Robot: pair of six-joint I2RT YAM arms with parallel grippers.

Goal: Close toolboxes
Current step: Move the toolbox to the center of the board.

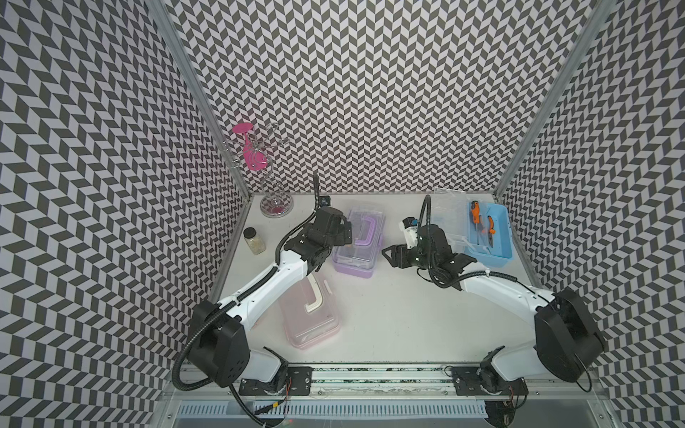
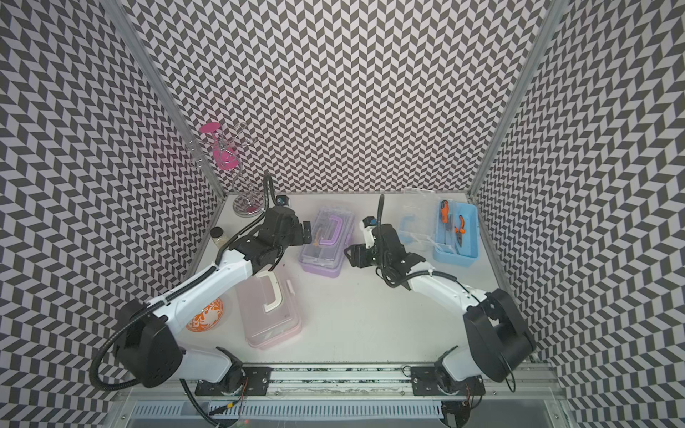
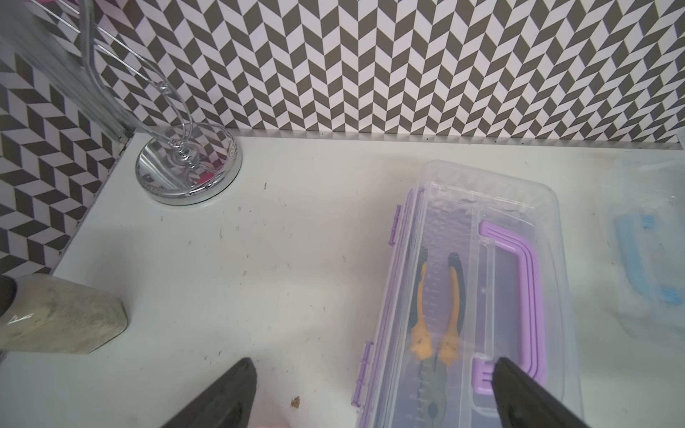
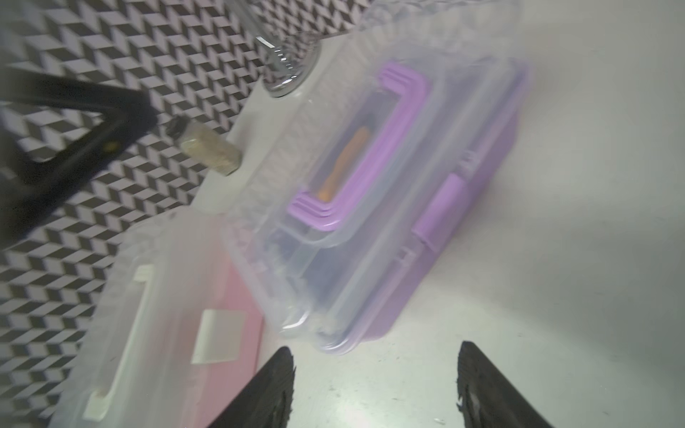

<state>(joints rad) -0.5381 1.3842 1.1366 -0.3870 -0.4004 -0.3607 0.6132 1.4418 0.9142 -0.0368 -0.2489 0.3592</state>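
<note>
Hovering open-fingered, empty: left gripper [image 3: 372, 361] over purple toolbox [image 1: 352, 265] (mid-frame in a top view), right gripper [image 4: 376, 348] beside it, prob. for pressing latches [image 4: 441, 207] shut.

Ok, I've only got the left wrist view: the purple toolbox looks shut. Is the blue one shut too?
Observer: No. The blue toolbox stands open, its clear lid swung out beside it.
Operator: Anything inside?
Observer: An orange-handled screwdriver and pliers lie in it.
Operator: And the other arm?
Observer: The right gripper is between the purple toolbox and that lid, fingers open, empty.
</note>
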